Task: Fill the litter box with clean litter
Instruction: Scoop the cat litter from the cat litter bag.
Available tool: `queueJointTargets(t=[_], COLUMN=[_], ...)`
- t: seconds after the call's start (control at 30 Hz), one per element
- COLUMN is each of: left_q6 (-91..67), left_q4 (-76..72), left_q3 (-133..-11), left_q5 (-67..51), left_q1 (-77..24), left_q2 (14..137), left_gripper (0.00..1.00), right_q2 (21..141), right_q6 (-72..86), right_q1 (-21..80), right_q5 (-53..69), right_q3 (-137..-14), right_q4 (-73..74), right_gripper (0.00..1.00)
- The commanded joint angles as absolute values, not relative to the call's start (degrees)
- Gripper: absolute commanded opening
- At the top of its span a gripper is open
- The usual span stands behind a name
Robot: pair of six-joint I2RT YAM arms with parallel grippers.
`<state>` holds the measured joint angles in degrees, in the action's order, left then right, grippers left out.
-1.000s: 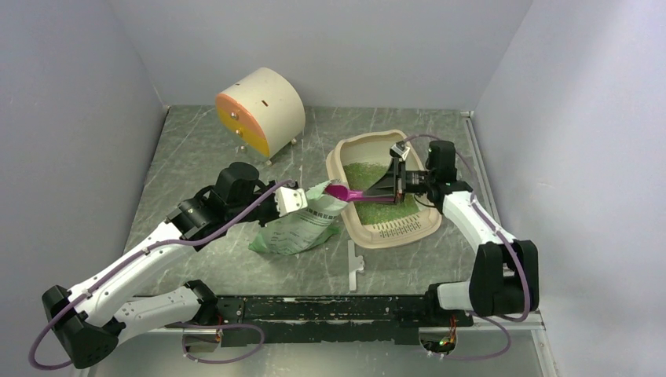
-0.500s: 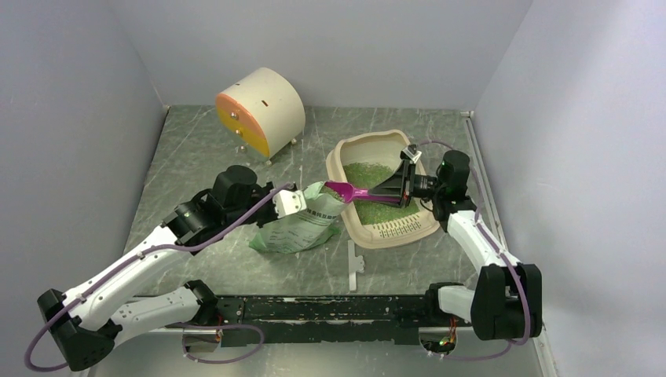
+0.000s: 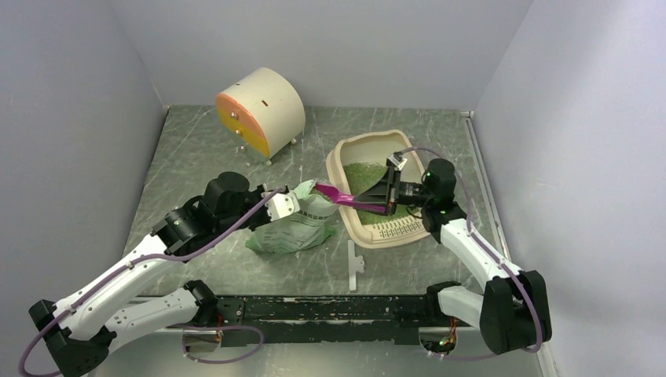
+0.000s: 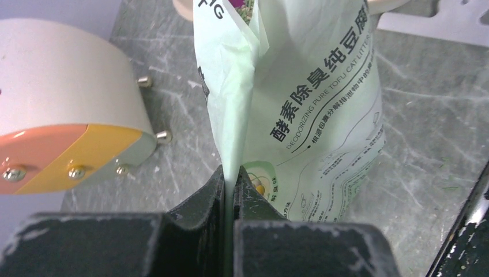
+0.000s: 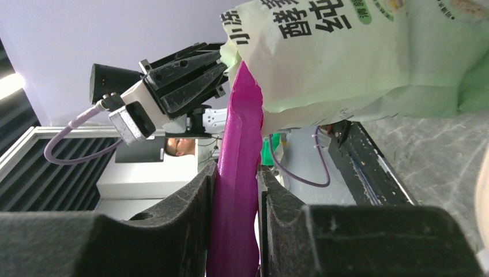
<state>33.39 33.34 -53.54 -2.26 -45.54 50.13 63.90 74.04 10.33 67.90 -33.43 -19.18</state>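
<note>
On the table [image 3: 196, 157] stand one litter box [image 3: 400, 228], one bag [image 3: 294, 228].

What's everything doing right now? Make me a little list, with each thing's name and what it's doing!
litter box: beige tray on the table, right of the bag
clean litter: green grains lying in the tray
bag: light green, standing up, top open
left gripper: shut on the bag's edge
scoop: magenta, bowl end at the bag's mouth, handle over the tray
right gripper: shut on the scoop's handle
cabinet: cream with an orange face, far left, nothing touching it
</note>
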Motion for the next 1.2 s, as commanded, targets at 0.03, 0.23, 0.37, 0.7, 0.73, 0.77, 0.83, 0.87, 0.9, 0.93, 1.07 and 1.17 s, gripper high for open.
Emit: queueJointTargets(t=[0.03, 0.23, 0.37, 0.7, 0.73, 0.77, 0.83, 0.87, 0.9, 0.93, 1.07, 1.17], left_q6=[36.58, 38.16, 38.17, 33.59, 33.2, 32.69, 31.91, 31.58, 31.48, 31.39, 32.09, 32.41], left_q4=[25.91, 26.62, 25.8, 23.71, 23.77, 23.53, 22.7, 22.2, 21.64, 21.28, 21.46, 22.28], left_q3=[-57.95, -58.38, -57.81, -55.77, -55.64, -55.45, -54.8, -54.5, -54.23, -54.03, -54.08, -54.65], left_q5=[10.6, 11.42, 6.5, -7.95, -8.46, -8.88, -9.85, -10.01, -10.0, -9.82, -8.55, -8.53], left_q1=[-44.82, -44.81, -44.77, -44.78, -44.81, -44.77, -44.77, -44.76, -44.82, -44.81, -44.79, -44.81], left_q2=[45.35, 43.98, 43.1, 46.1, 46.71, 47.24, 47.94, 48.05, 48.0, 47.97, 48.19, 48.62], left_gripper=[0.05, 0.05, 0.05, 0.05, 0.05, 0.05, 0.05, 0.05, 0.05, 0.05, 0.05, 0.05], right_q2=[65.67, 65.0, 62.86, 60.82, 60.59, 60.56, 60.96, 61.21, 61.52, 61.79, 61.85, 62.25], right_q6=[80.0, 76.94, 76.67, 63.64, 62.07, 59.98, 55.24, 52.79, 50.46, 48.59, 45.91, 43.81], right_q1=[14.59, 12.64, 7.73, 3.65, 3.69, 3.71, 3.69, 3.69, 3.69, 3.69, 3.69, 3.58], right_q5=[64.71, 65.94, 67.9, 68.15, 67.36, 66.37, 64.5, 63.26, 61.75, 60.5, 57.62, 57.22], right_q3=[-33.83, -35.39, -33.5, -39.2, -41.09, -43.14, -47.94, -50.29, -52.46, -54.15, -57.8, -60.45], right_q4=[-29.22, -24.79, -22.73, -1.01, 1.86, 5.78, 13.18, 16.81, 20.67, 23.87, 30.07, 33.18], right_gripper=[0.0, 0.0, 0.0, 0.0, 0.0, 0.0, 0.0, 0.0, 0.0, 0.0, 0.0, 0.0])
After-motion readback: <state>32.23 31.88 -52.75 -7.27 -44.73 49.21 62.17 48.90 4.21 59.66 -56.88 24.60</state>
